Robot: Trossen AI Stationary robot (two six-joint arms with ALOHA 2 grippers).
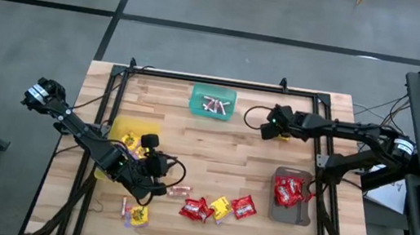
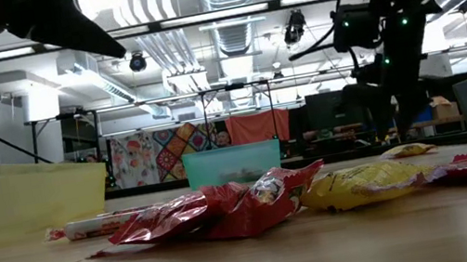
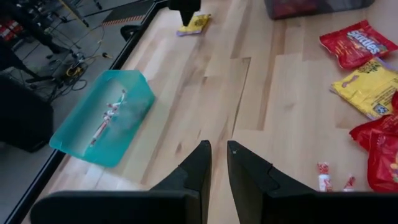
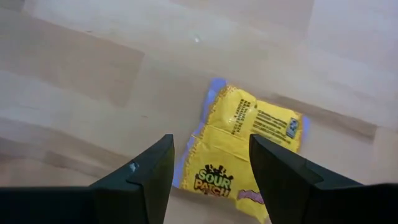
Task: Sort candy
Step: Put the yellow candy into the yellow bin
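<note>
- A wooden table seen from above, with two dark robot arms reaching in, one from each side.
- The right gripper hangs over the far right part of the table, just right of the green tray. Its fingers stand wide apart and hold nothing.
- Directly below that gripper a yellow packet with purple edging lies flat on the wood, showing in the gap between the fingers.
- The left gripper sits over the near left part of the table, beside the yellow tray. Its fingers are narrow, nearly together, with nothing between them.
- The green tray stands at the far middle and holds a few small pinkish twisted rolls.
- The grey tray stands at the near right with red packets piled in it.
- The yellow tray holds yellow packets, partly hidden by the left arm.
- Loose candy lies in a row at the near middle: two twisted rolls, two red packets, a yellow packet and another red packet.
- One more yellow packet lies near the front edge, below the left gripper.
</note>
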